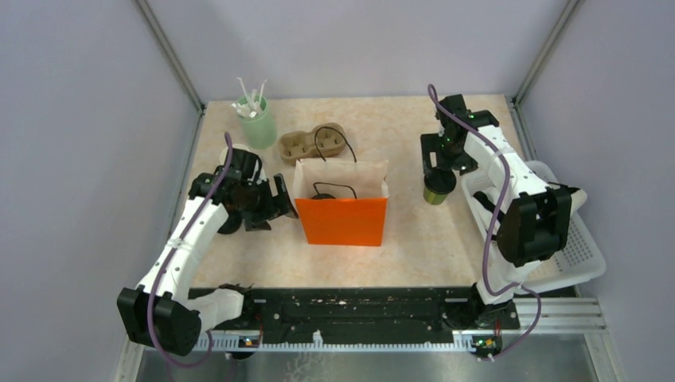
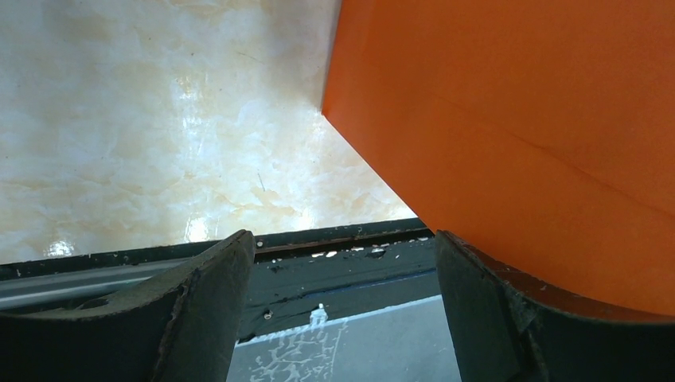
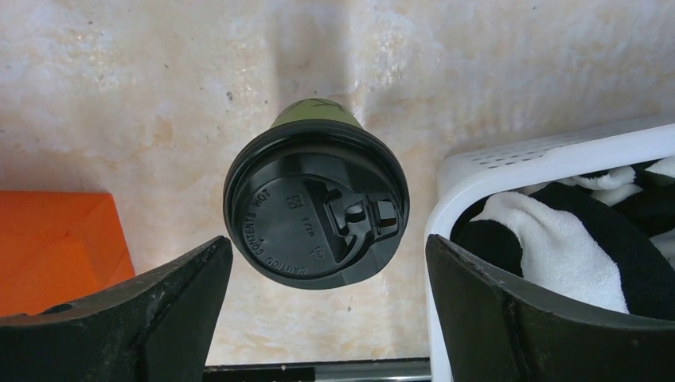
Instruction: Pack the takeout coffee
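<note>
The takeout coffee (image 1: 438, 188), an olive-green cup with a black lid (image 3: 317, 208), stands upright on the table right of the orange paper bag (image 1: 342, 219). My right gripper (image 1: 436, 163) hovers over it, open. In the right wrist view the gripper (image 3: 326, 243) has one finger on each side of the lid and touches nothing. My left gripper (image 1: 267, 205) is open beside the bag's left side. In the left wrist view the gripper (image 2: 342, 270) is empty, and its right finger (image 2: 493, 302) is close to the orange bag (image 2: 517, 119).
A white perforated basket (image 1: 577, 267) holding black-and-white cloth (image 3: 557, 231) sits just right of the coffee. A cardboard cup carrier (image 1: 314, 143) and a pale-green cup of white sticks (image 1: 256, 121) stand behind the bag. The black rail (image 1: 358, 306) runs along the near edge.
</note>
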`<move>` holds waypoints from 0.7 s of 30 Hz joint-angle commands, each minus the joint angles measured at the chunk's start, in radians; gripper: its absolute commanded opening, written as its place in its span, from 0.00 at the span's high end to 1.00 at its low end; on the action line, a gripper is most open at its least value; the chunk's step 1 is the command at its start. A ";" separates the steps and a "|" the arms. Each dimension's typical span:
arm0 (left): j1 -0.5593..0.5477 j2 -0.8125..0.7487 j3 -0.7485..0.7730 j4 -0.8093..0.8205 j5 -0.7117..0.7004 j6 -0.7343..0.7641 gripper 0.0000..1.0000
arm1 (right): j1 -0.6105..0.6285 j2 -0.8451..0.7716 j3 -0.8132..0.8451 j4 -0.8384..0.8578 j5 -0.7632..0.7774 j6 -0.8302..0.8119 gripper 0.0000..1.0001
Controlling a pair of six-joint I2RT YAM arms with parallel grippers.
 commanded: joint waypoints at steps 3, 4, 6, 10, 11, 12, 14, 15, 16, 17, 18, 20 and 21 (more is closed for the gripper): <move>0.000 -0.011 0.050 -0.021 0.009 0.007 0.11 | -0.029 0.011 -0.018 0.031 -0.035 -0.018 0.11; 0.000 -0.010 0.051 -0.022 0.007 0.009 0.11 | -0.029 0.010 -0.019 0.033 -0.047 -0.019 0.12; 0.000 -0.008 0.056 -0.025 0.006 0.011 0.11 | -0.029 0.009 -0.021 0.034 -0.063 -0.022 0.12; 0.000 -0.003 0.064 -0.025 0.009 0.011 0.11 | -0.029 -0.002 -0.026 0.041 -0.072 -0.028 0.11; 0.000 -0.001 0.065 -0.025 0.009 0.011 0.11 | -0.029 -0.006 -0.032 0.046 -0.078 -0.027 0.11; 0.000 0.001 0.063 -0.024 0.011 0.010 0.11 | -0.029 -0.009 -0.036 0.049 -0.081 -0.027 0.11; 0.000 0.004 0.063 -0.022 0.016 0.010 0.11 | -0.029 -0.004 -0.041 0.044 -0.069 -0.028 0.12; 0.000 0.003 0.063 -0.021 0.018 0.010 0.11 | -0.029 -0.002 -0.041 0.041 -0.061 -0.029 0.12; 0.000 0.004 0.063 -0.020 0.020 0.010 0.11 | -0.029 -0.001 -0.042 0.041 -0.054 -0.029 0.12; 0.000 0.005 0.063 -0.019 0.020 0.009 0.11 | -0.029 -0.002 -0.043 0.041 -0.054 -0.029 0.13; 0.000 0.005 0.062 -0.018 0.021 0.008 0.11 | -0.029 -0.002 -0.041 0.042 -0.056 -0.029 0.14; 0.000 0.006 0.061 -0.016 0.022 0.008 0.11 | -0.029 0.001 -0.038 0.042 -0.057 -0.029 0.16; 0.000 0.005 0.060 -0.015 0.021 0.007 0.11 | -0.029 0.004 -0.037 0.041 -0.055 -0.030 0.17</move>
